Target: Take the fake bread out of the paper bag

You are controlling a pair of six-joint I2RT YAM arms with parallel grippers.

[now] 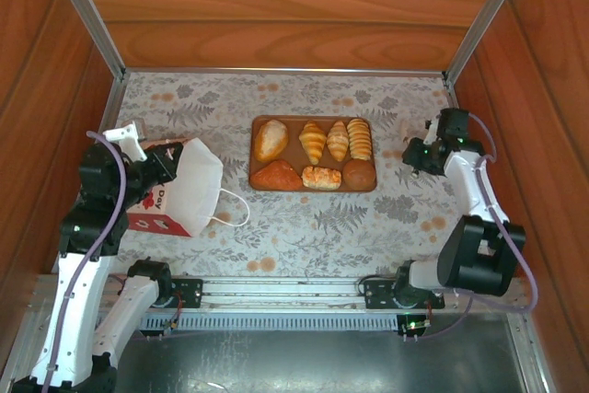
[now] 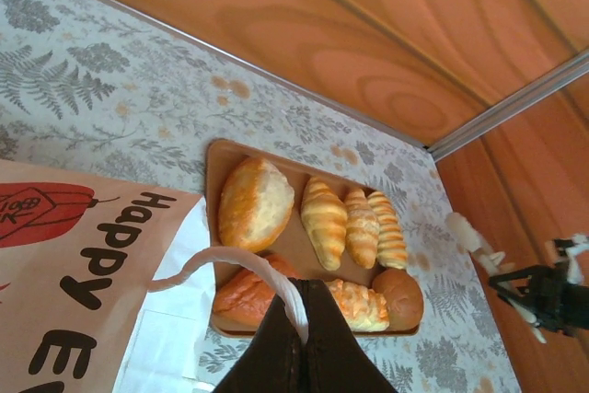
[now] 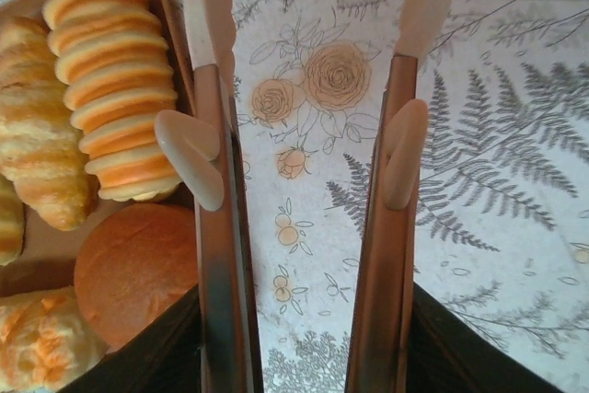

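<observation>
The white paper bag [image 1: 184, 192] with red print lies tilted on the left of the table, its mouth facing the tray. My left gripper [image 1: 168, 161] is shut on one white cord handle [image 2: 267, 278] of the bag [image 2: 83, 273], the cord pinched between the dark fingers [image 2: 276, 347]. Several pieces of fake bread [image 1: 314, 142] lie on the brown tray [image 1: 313, 120]: croissants [image 2: 324, 219], an oval loaf [image 2: 254, 201] and buns [image 2: 398, 297]. My right gripper [image 1: 411, 150] stands open just right of the tray, with nothing between its fingers [image 3: 216, 255]. Beside it sit a ridged pastry [image 3: 109, 80] and a round bun [image 3: 133, 269].
Wooden walls with metal rails close in the flowered tablecloth [image 1: 368, 218] on three sides. The bag's second cord handle [image 1: 235, 213] trails on the cloth toward the middle. Bare cloth lies in front of the tray.
</observation>
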